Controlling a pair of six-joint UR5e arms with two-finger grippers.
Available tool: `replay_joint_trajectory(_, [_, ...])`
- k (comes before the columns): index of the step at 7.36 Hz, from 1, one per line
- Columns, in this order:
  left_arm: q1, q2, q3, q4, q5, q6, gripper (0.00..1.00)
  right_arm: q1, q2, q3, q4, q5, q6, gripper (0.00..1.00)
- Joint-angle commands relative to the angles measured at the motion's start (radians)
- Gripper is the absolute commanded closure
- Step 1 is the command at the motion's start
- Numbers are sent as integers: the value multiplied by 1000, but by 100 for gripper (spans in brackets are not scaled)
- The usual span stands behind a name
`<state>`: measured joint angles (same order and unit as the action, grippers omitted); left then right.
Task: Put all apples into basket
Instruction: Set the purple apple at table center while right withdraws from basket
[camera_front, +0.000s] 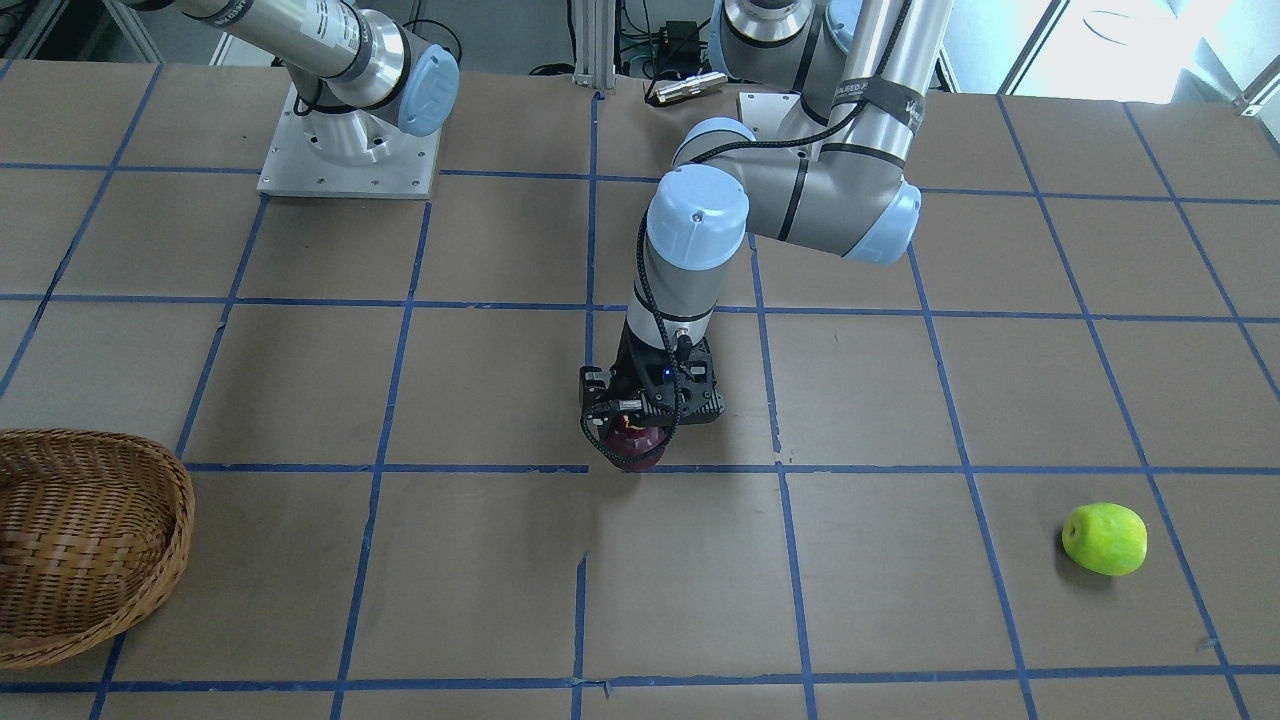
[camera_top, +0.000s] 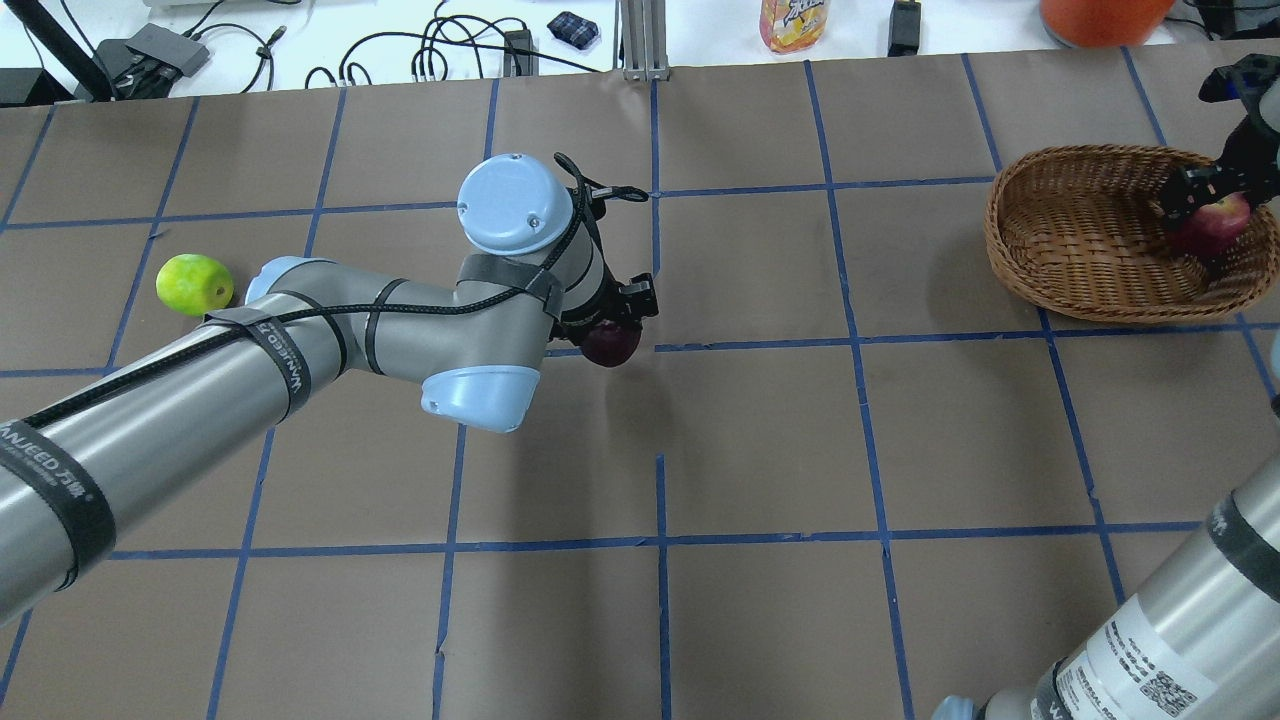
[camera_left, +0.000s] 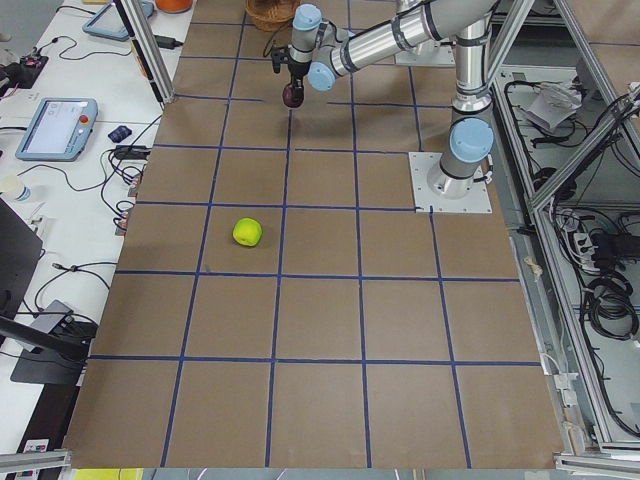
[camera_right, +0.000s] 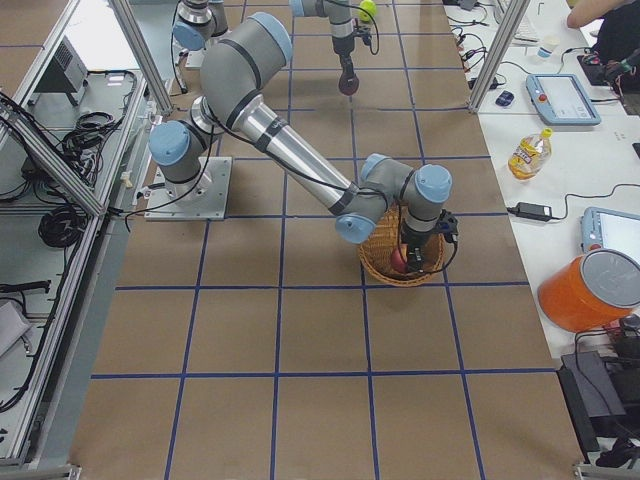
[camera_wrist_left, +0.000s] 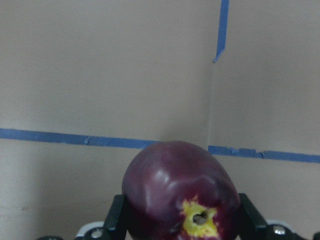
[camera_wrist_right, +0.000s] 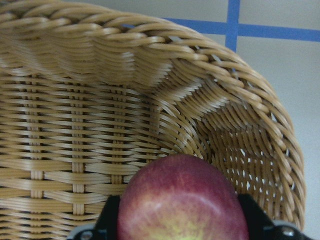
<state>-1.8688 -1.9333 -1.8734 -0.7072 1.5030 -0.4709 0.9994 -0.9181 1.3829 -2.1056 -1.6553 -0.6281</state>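
Observation:
A dark purple-maroon apple (camera_wrist_left: 177, 192) with a yellow stem pit sits between the fingers of my left gripper (camera_wrist_left: 182, 216), which is shut on it near the table's middle (camera_front: 630, 448). It does not touch the paper. My right gripper (camera_wrist_right: 179, 220) is opening around a red apple (camera_wrist_right: 182, 200), low inside the woven wicker basket (camera_top: 1003, 240) close to its far wall (camera_top: 1213, 222). A lime green apple (camera_front: 1104, 538) lies alone on the table at my far left (camera_top: 194, 283), well away from both grippers.
Brown paper with blue tape lines covers the table. The right arm's base plate (camera_front: 350, 150) sits at the robot's side. Beyond the far edge stand a drink bottle (camera_top: 795, 20), an orange bucket (camera_top: 1100, 12) and cables. A person's arm (camera_right: 600, 15) shows at a side bench.

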Motion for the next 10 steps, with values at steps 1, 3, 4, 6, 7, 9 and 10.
replay_joint_trajectory(1, [-6, -42, 13, 38, -32, -12, 97, -4, -7, -1, 16, -4, -8, 0])
replay_joint_trajectory(3, [-9, -78, 14, 68, -87, -37, 51, 8, -95, -15, 199, 2, 13, 0])
replay_joint_trajectory(4, [-12, -93, 13, 72, -84, -61, 1, 31, -135, -13, 263, 11, 48, 0])
replay_joint_trajectory(6, [35, -12, 39, 54, 91, 247, 0, 173, -229, -10, 413, 11, 237, 0])
replay_joint_trajectory(7, [110, 52, 86, -133, 106, 312, 0, 270, -263, -10, 464, 15, 375, 0])
replay_joint_trajectory(9, [405, 126, 236, -518, 100, 634, 0, 460, -289, -5, 470, 15, 607, 0])
replay_joint_trajectory(10, [515, 126, 238, -538, 102, 773, 0, 543, -288, -5, 467, 18, 740, 0])
